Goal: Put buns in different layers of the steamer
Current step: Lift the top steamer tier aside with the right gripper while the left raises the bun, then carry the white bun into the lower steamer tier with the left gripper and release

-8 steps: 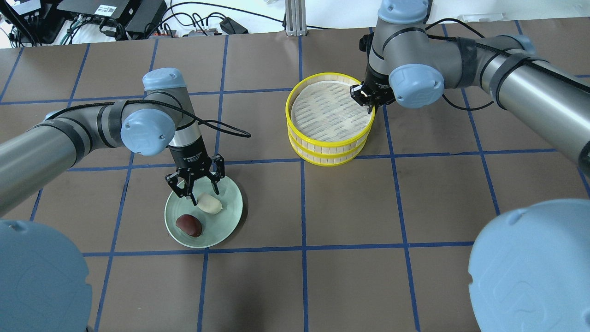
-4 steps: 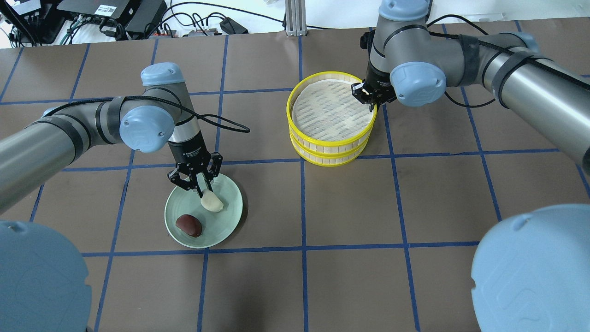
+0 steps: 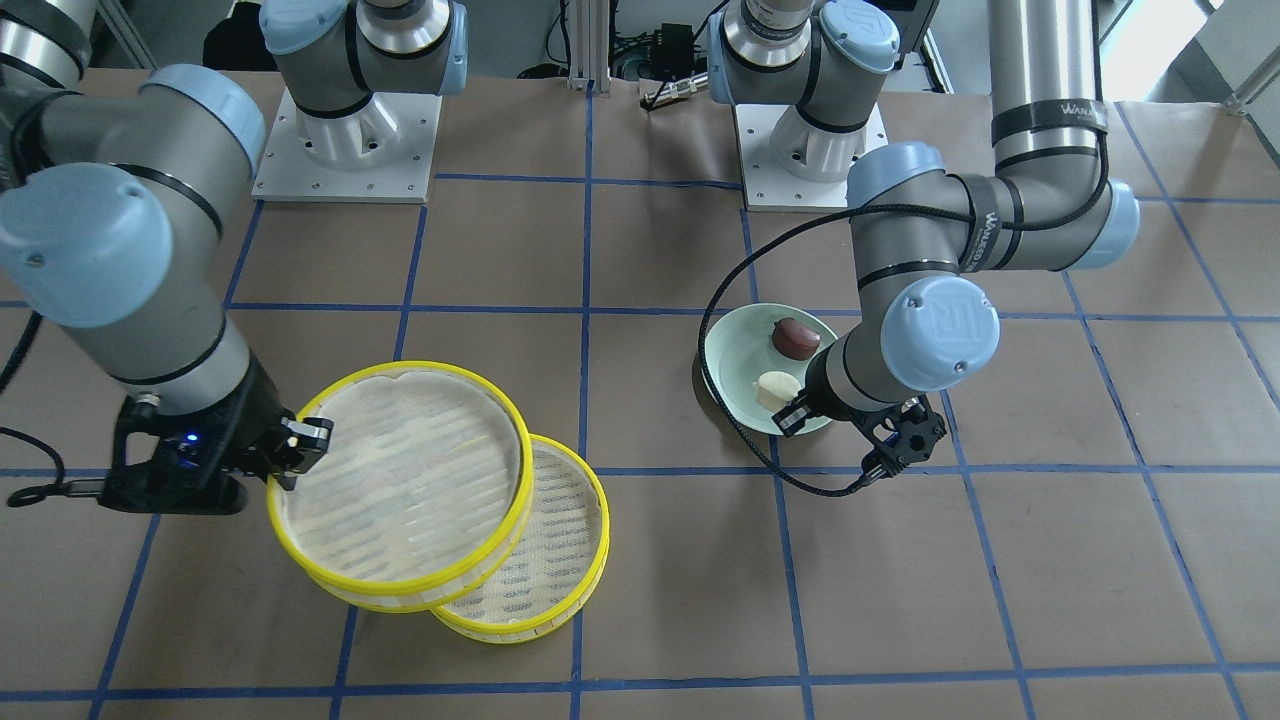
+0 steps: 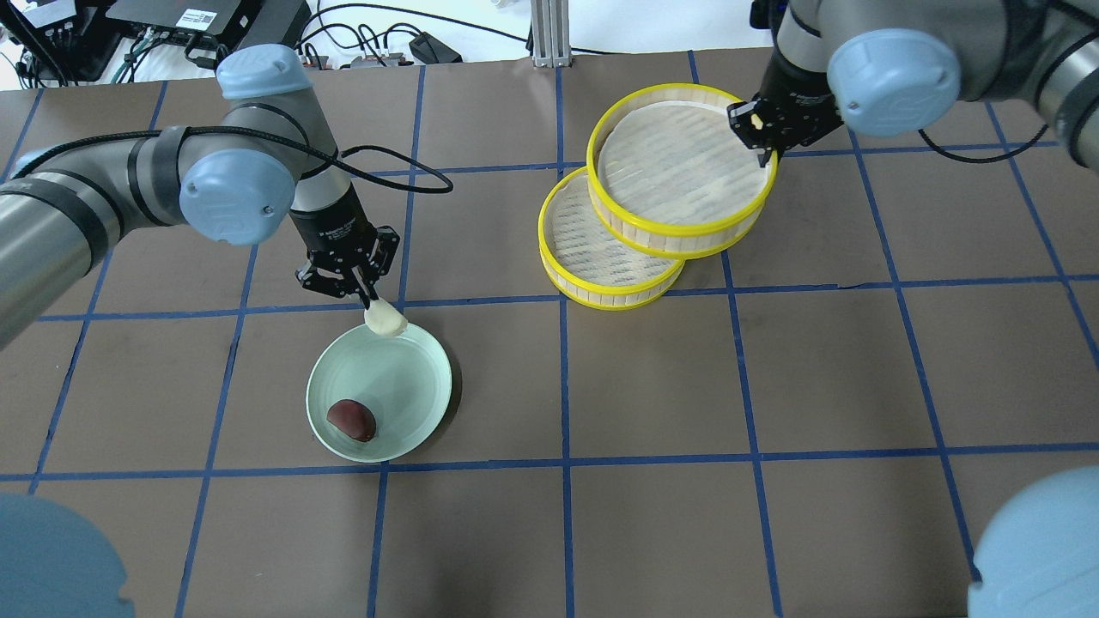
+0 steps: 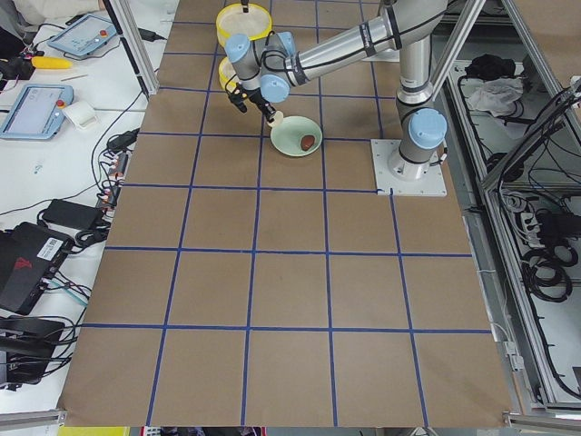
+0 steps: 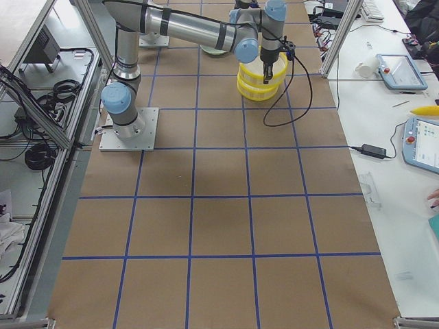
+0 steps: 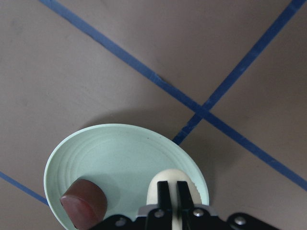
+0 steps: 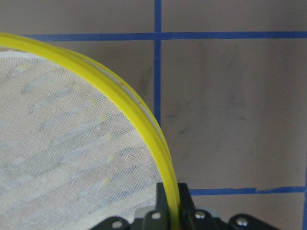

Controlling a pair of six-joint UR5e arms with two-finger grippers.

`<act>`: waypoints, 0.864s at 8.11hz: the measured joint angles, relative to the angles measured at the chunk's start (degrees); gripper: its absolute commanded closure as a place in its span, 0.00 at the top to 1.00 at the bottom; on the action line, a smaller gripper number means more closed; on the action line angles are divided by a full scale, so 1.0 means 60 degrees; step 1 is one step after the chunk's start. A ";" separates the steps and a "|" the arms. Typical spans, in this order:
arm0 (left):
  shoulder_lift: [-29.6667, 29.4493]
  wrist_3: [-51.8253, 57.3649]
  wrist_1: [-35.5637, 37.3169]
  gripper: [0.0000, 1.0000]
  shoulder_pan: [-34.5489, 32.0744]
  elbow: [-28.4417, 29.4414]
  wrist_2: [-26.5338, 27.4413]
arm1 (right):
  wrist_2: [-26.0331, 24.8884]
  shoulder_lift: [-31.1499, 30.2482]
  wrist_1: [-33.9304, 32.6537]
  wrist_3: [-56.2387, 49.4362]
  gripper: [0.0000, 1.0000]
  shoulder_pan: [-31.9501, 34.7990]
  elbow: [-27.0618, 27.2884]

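Observation:
My left gripper (image 4: 367, 296) is shut on the cream-white bun (image 4: 385, 319) and holds it above the far rim of the pale green plate (image 4: 403, 378); the wrist view shows the bun (image 7: 169, 183) between the fingers. The dark reddish-brown bun (image 4: 351, 420) lies on the plate, also in the front view (image 3: 795, 337). My right gripper (image 4: 762, 142) is shut on the rim of the upper steamer layer (image 4: 683, 172) and holds it lifted, offset to the far right of the lower steamer layer (image 4: 592, 249) on the table. Both layers are empty.
The table is brown with blue tape grid lines. Cables and electronics boxes (image 4: 206, 26) lie beyond the far edge. A black cable (image 4: 403, 180) loops from my left wrist over the table. An aluminium post (image 4: 545, 34) stands at the far middle.
My left gripper closed on the white bun and lifted it off the plate, toward the far side. My right gripper raised the upper steamer layer off the lower one, shifting it far right.

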 measured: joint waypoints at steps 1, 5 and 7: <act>0.0188 0.0055 0.0021 0.00 -0.0002 0.0291 -0.0038 | -0.0082 -0.0135 0.0246 -0.0461 0.00 -0.0598 -0.0056; 0.0097 0.0670 0.1926 0.00 -0.0074 0.1276 -0.1262 | -0.0196 -0.0185 0.0427 -0.1910 0.00 -0.2073 -0.0032; -0.0169 0.1040 0.2968 0.00 -0.0354 0.1315 -0.2035 | -0.0202 -0.0108 0.0387 -0.2237 0.00 -0.2166 0.0009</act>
